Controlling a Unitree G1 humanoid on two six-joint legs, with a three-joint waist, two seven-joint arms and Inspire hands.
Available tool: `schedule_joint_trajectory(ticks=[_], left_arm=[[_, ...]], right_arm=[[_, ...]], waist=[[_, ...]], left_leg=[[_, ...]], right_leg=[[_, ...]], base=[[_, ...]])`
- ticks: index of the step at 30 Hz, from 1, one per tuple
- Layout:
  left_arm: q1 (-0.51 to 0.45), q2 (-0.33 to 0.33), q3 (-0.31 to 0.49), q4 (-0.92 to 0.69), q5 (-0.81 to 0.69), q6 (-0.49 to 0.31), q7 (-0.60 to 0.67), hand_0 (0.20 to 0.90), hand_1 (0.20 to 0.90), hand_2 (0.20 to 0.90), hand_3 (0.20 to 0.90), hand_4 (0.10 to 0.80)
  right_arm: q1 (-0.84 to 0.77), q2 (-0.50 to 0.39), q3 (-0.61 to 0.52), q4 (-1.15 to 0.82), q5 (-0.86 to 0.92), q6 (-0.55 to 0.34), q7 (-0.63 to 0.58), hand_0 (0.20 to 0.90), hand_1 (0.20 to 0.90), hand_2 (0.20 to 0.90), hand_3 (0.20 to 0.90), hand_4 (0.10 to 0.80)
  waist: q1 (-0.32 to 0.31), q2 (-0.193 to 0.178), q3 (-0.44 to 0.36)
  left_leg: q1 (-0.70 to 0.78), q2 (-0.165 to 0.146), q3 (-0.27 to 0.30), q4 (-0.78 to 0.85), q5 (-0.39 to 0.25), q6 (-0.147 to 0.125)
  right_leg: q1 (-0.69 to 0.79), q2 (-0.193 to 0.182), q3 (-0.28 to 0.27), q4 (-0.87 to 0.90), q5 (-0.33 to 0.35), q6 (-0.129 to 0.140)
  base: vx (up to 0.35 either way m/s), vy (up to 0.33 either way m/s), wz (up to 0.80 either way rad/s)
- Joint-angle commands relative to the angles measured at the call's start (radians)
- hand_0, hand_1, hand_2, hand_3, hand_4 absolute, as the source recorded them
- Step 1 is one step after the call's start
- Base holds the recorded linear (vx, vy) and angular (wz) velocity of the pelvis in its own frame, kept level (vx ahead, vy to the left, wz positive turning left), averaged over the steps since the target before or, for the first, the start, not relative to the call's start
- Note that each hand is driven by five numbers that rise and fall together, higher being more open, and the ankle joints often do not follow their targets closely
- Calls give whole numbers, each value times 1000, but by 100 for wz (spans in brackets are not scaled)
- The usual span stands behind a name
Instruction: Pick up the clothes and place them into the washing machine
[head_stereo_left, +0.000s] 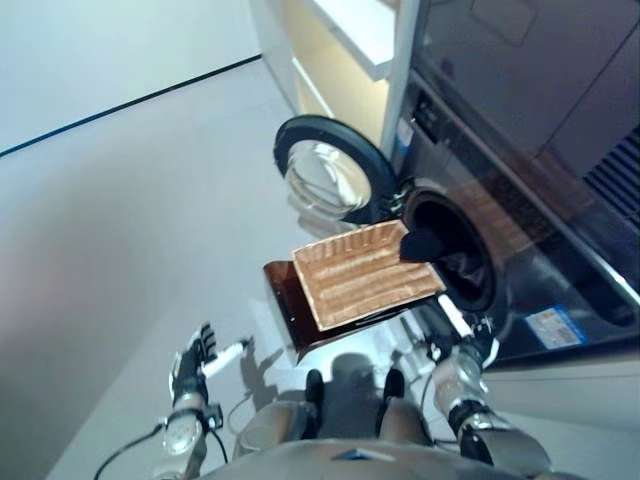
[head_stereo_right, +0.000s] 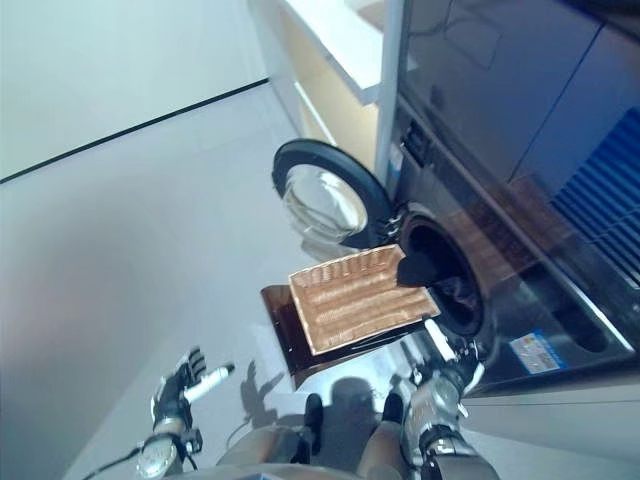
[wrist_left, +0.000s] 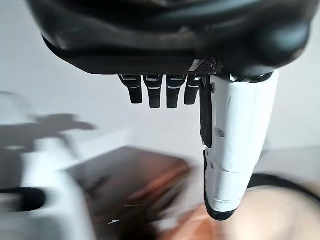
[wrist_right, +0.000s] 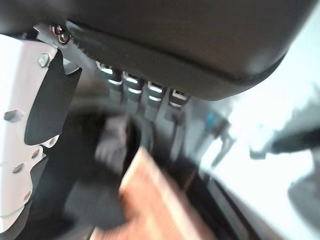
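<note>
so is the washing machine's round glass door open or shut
Open: the round glass door is swung out to the left of the dark drum opening, beside the wicker basket.

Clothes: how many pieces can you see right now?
1. A dark garment hangs over the far corner of the wicker basket, at the mouth of the washing machine. More may be hidden inside the dark drum; the basket otherwise looks empty.

Left robot hand (head_stereo_left: 197, 358) and right robot hand (head_stereo_left: 470, 345) hang empty, fingers relaxed.
</note>
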Motion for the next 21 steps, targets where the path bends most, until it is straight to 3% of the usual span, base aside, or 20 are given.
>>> schedule_joint_trajectory(ticks=[1, 5, 9, 12, 15, 18, 19, 21], left_arm=[[-37, 19, 22, 87, 125, -34, 44, 900, 900, 900, 900, 800], [-34, 26, 39, 199, 218, 1, 61, 900, 900, 900, 900, 800], [-14, 25, 95, 245, 204, 10, 61, 900, 900, 900, 900, 800], [-20, 28, 103, 222, 199, 11, 54, 900, 900, 900, 900, 800], [-40, 40, 104, 179, 171, 4, 63, 900, 900, 900, 900, 800], [-55, 45, 99, 162, 145, -1, 66, 900, 900, 900, 900, 800], [-68, 42, 97, 160, 123, -6, 79, 900, 900, 900, 900, 800], [-76, 35, 92, 161, 107, -9, 92, 900, 900, 900, 900, 800]], right_arm=[[72, -30, -18, 25, -151, 7, 9, 900, 900, 900, 900, 800], [160, -38, -65, 145, -239, 51, 11, 900, 900, 900, 900, 800], [223, -22, -85, 175, -279, 62, 15, 900, 900, 900, 900, 800], [231, -33, -65, 207, -314, 73, 23, 900, 900, 900, 900, 800], [209, -35, -49, 186, -301, 61, 13, 900, 900, 900, 900, 800], [194, -24, -35, 156, -285, 53, 4, 900, 900, 900, 900, 800], [185, -20, -37, 143, -285, 56, -10, 900, 900, 900, 900, 800], [179, -16, -27, 138, -301, 67, -21, 900, 900, 900, 900, 800]], waist=[[-21, -1, -55], [-42, -20, -92], [-54, -33, -113], [-58, -32, -98], [-82, -23, -43], [-104, -19, -19], [-105, -31, -24], [-112, -42, -21]], left_leg=[[-37, -8, -17, 41, -57, -62], [28, -5, -6, 11, -66, -57], [76, -8, 12, 17, -94, -39], [102, -6, 9, 38, -113, -21], [125, 1, -2, 67, -125, 7], [145, 6, -21, 73, -135, 6], [162, -6, -30, 71, -162, -7], [194, -4, -41, 73, -188, -25]], right_leg=[[110, -19, -9, -62, -32, 17], [149, -12, -5, -63, -36, 24], [165, -13, 15, -38, -46, 30], [147, -8, 18, 115, -70, 26], [42, 13, 52, 361, 27, 36], [-40, 40, 66, 381, 17, 17], [-65, 1, 47, 209, 18, 12], [-65, -40, 3, 44, 59, 26]], base=[[41, -13, -18], [58, -8, -1], [58, 15, -22], [-12, 46, -21], [-78, 47, -13], [73, -30, 2], [247, -156, 21], [317, -205, 38]])
